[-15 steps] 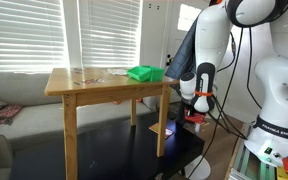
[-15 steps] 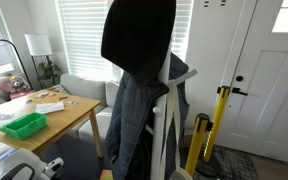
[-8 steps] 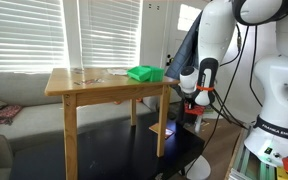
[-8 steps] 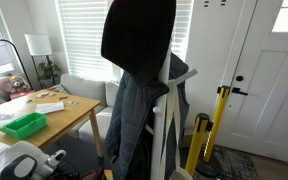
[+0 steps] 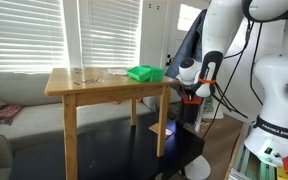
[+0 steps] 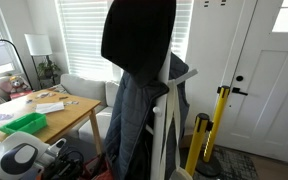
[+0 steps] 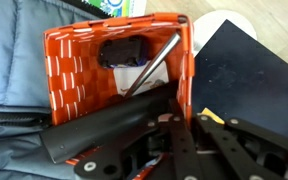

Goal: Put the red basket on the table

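Note:
The red basket point(image 7: 84, 75) is a woven, boxy basket with a black object and a metal bar inside. My gripper point(image 7: 191, 118) is shut on its right wall, one finger inside and one outside. In an exterior view the gripper point(image 5: 192, 91) holds the basket point(image 5: 193, 99) in the air beside the right end of the light wooden table point(image 5: 84, 86), just below tabletop height. The table also shows in the other view point(image 6: 76, 115), where the basket is mostly hidden at the bottom left.
A bright green basket point(image 5: 144, 73) and papers lie on the tabletop; the green basket also shows here point(image 6: 22, 124). A low black platform point(image 5: 114, 150) lies below. A dark jacket point(image 6: 139, 90) hangs on a stand behind the basket. The robot's white base point(image 5: 274, 100) is at right.
My gripper has risen with the red basket in it, from near the black platform to just under the tabletop's height beside the table's end.

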{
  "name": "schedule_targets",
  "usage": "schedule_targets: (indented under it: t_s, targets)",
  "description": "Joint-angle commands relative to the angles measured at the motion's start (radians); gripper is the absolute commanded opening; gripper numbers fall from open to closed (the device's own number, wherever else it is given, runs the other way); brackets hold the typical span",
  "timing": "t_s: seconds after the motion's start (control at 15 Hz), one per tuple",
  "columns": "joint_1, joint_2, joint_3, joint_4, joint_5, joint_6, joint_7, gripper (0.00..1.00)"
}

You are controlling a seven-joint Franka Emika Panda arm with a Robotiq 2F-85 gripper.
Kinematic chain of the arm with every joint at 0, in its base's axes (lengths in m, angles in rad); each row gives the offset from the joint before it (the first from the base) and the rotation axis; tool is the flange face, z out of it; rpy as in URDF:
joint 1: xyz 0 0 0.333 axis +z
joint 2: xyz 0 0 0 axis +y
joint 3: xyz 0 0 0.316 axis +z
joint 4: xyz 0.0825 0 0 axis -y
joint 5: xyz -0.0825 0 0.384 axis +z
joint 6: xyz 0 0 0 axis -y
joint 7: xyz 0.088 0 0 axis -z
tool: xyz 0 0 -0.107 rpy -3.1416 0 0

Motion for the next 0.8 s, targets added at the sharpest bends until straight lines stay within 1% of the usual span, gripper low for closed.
schedule_targets:
  t_s: [0.0,0.2,0.53,0.73]
  targets:
    - [0.084,0.051,-0.084,-0.012,-0.056,0.024,-0.024,0.01]
    - [0.130,0.077,-0.122,-0.005,-0.060,0.021,-0.026,0.01]
    - [0.213,0.132,-0.182,-0.008,-0.041,0.030,-0.009,0.01]
    - [0.251,0.163,-0.216,-0.007,-0.028,0.046,0.001,0.01]
